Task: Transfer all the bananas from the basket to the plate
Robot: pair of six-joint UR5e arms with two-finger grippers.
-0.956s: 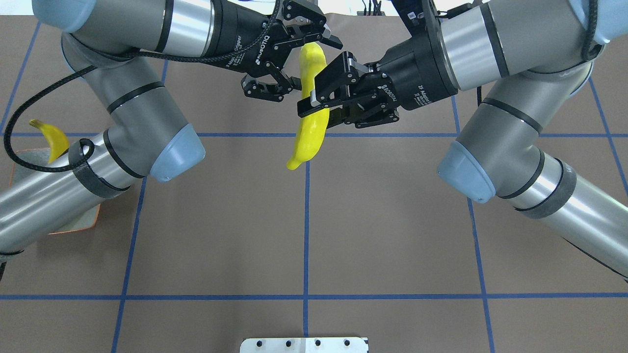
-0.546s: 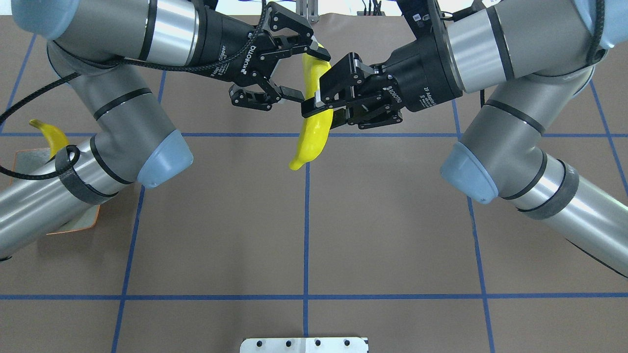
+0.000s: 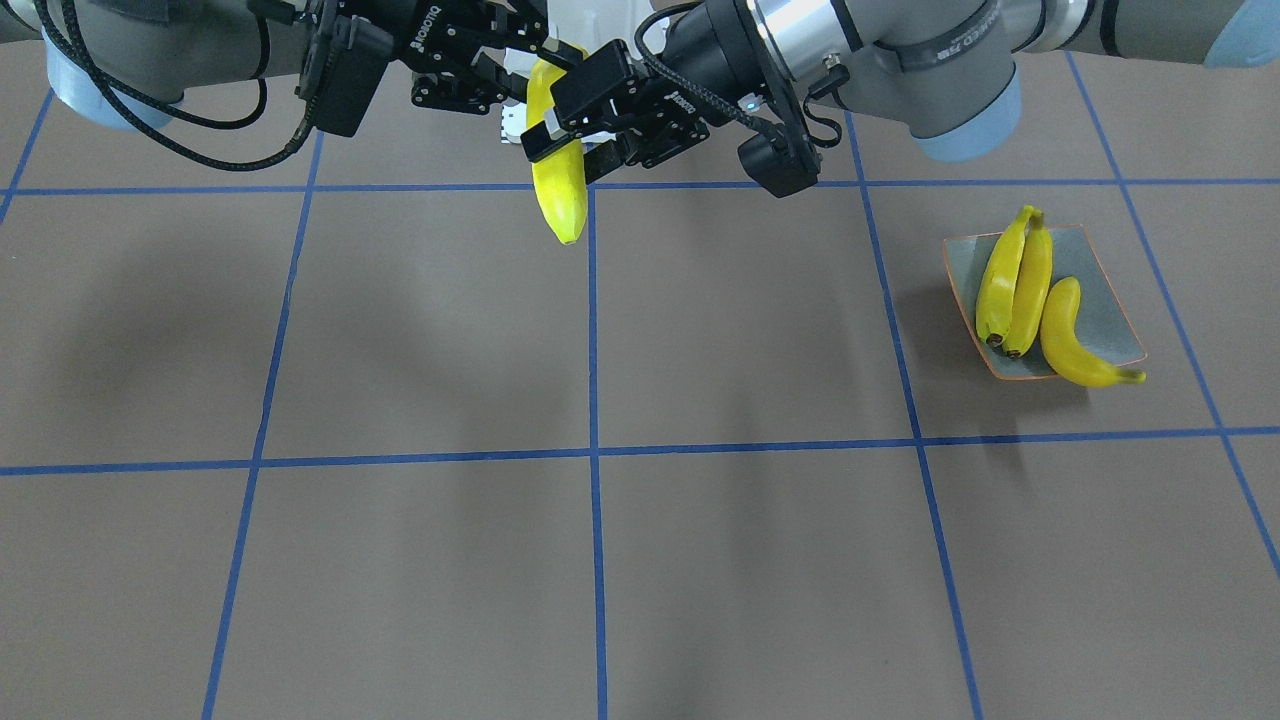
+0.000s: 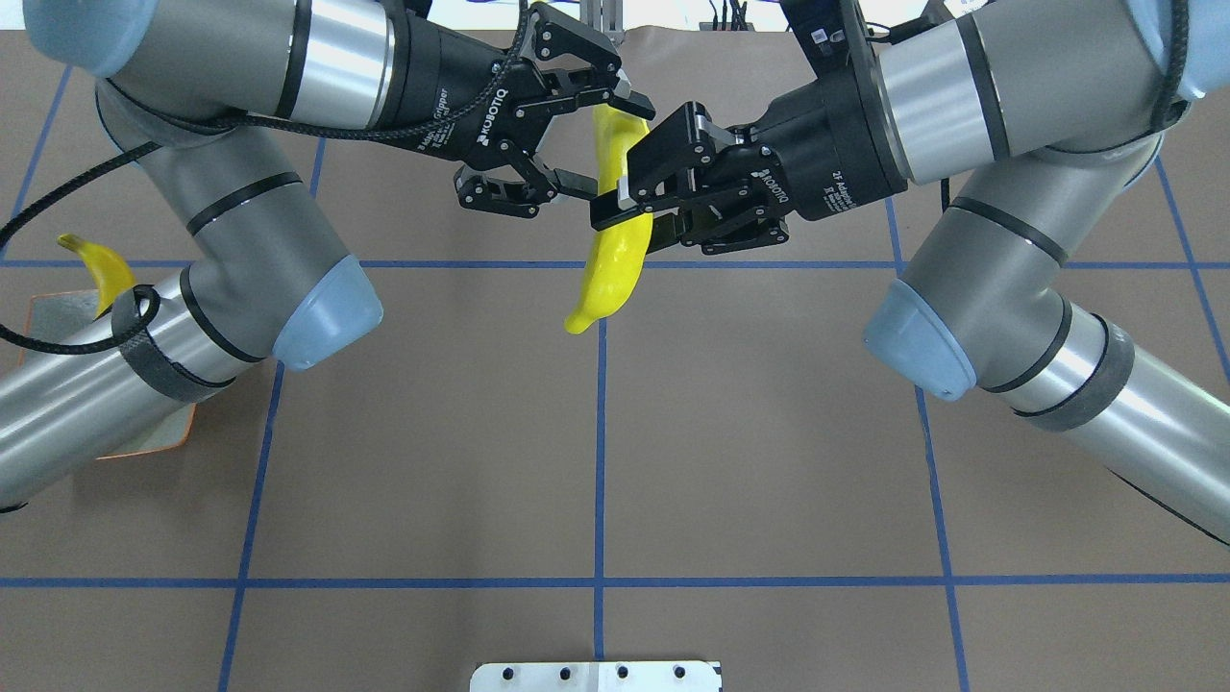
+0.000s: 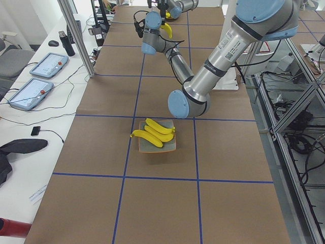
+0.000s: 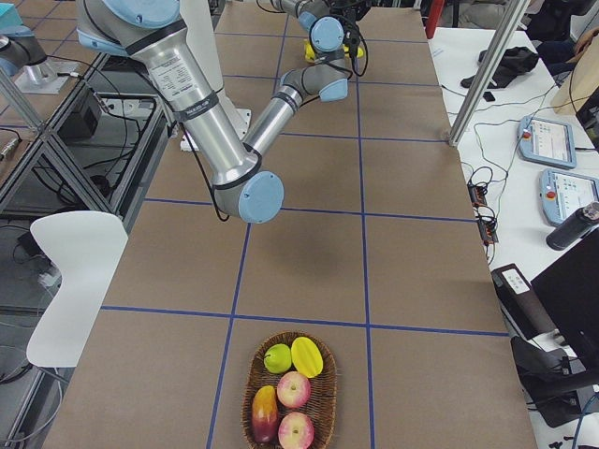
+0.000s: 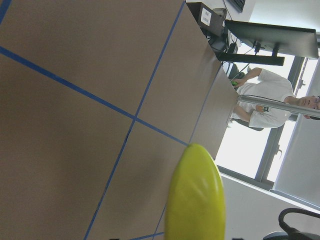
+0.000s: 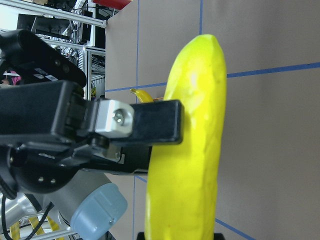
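Surface: table point(image 3: 400, 330) covered by a matt brown sheet, ruled into large squares by blue tape lines point(image 3: 596, 500). Room: laboratory, with aluminium frame posts point(image 5: 76, 35), a white side desk point(image 5: 30, 117) along the operators' edge bearing two teach pendants point(image 5: 48, 64), a white chair point(image 6: 70, 271) on the robot's side, and a person point(image 7: 265, 97) in a white top beyond the table's right end.

Task object: banana point(image 4: 615, 255), bright yellow, smooth-skinned, gently curved and blunt-ended, raised in the air above the table's centre line, free end hanging down. Clamped near mid-length by the right gripper point(image 4: 634, 223), one finger on each side. Around the banana's upper end, the left gripper point(image 4: 610, 146), spread wide, fingers point(image 4: 586, 77) to either side; contact with the skin not discernible.

Toward the table's left end, midway between the long edges, the plate point(image 3: 1100, 290): square, grey-green, glossy, thin orange rim. On it, three bananas point(image 3: 1028, 285) with dark tips: two nested side by side, the third just beside them, stem tip past the rim.

At the table's right end, the wicker basket point(image 6: 325, 407), holding two pink-red apples point(image 6: 294, 390), a green apple point(image 6: 277, 357), a yellow fruit point(image 6: 307, 356) and a red-yellow mango point(image 6: 265, 412).

Obstructions: in the overhead view, left arm point(image 4: 96, 404) across most of the plate, a single banana tip showing beyond it; in the same view, gripper fingers over the raised banana's upper end.
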